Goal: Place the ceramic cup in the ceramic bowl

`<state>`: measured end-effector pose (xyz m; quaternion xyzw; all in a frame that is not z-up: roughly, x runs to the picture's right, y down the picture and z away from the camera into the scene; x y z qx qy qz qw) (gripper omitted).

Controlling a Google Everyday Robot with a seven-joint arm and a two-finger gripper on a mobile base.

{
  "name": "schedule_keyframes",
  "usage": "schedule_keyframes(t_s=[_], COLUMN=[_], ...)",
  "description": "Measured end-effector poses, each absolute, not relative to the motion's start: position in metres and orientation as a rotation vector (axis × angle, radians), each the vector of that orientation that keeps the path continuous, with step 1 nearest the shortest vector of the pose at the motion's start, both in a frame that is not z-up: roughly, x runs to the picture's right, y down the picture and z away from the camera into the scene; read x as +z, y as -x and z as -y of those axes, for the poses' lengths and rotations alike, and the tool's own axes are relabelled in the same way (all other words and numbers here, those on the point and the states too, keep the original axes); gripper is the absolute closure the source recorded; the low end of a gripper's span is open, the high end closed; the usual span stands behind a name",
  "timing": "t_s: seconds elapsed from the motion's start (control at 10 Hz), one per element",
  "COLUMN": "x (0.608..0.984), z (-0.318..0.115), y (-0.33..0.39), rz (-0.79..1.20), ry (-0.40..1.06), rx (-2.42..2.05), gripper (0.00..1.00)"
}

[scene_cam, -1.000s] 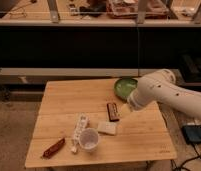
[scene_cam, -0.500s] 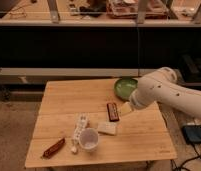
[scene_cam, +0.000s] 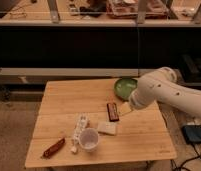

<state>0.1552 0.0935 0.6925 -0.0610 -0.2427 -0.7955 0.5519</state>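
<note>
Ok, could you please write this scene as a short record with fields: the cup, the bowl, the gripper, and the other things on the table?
table: wooden
ceramic cup: upright, near the table's front edge, beside the power strip
ceramic bowl: green, back right of the table, partly hidden by the arm
gripper: open, holding nothing, just in front of the bowl, far from the cup
other things: dark bar, white packet, red-brown item
task state: cup not yet in bowl
</note>
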Motion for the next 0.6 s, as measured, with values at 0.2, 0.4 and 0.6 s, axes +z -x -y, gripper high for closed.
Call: schedule_keyframes(t_s=[0.2, 0.4, 0.6], x=[0.685, 0.661, 0.638], z=[-0.105, -0.119, -0.122], y=[-0.140, -0.120, -0.120], rz=[0.700, 0.933, 1.121], ry=[0.125, 0.103, 0.094], rx=[-1.801, -1.635, -1.390], gripper=[0.20, 0.20, 0.20])
